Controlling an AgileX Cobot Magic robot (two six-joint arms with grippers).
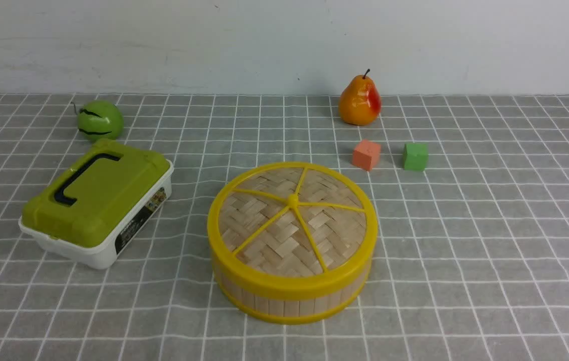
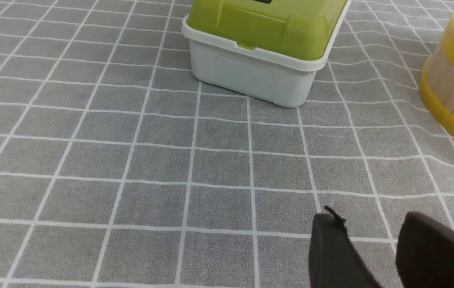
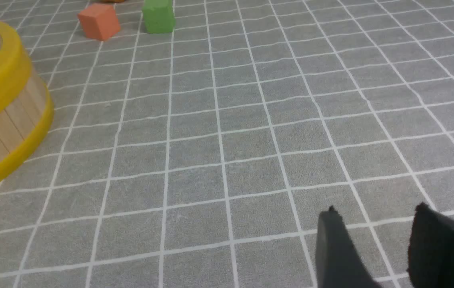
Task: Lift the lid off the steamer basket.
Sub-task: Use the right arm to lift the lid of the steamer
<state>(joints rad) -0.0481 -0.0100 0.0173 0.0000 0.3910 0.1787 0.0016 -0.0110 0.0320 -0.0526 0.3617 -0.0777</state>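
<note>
Yellow-rimmed lid [image 1: 284, 235] flush on steamer basket [image 1: 289, 305]; left fingers [image 2: 331, 250], right fingers [image 3: 337, 250] parted, empty.

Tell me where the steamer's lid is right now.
The lid sits closed on the steamer basket near the centre of the front view, with the green-lidded box to its left and the orange cube behind it to the right.
</note>
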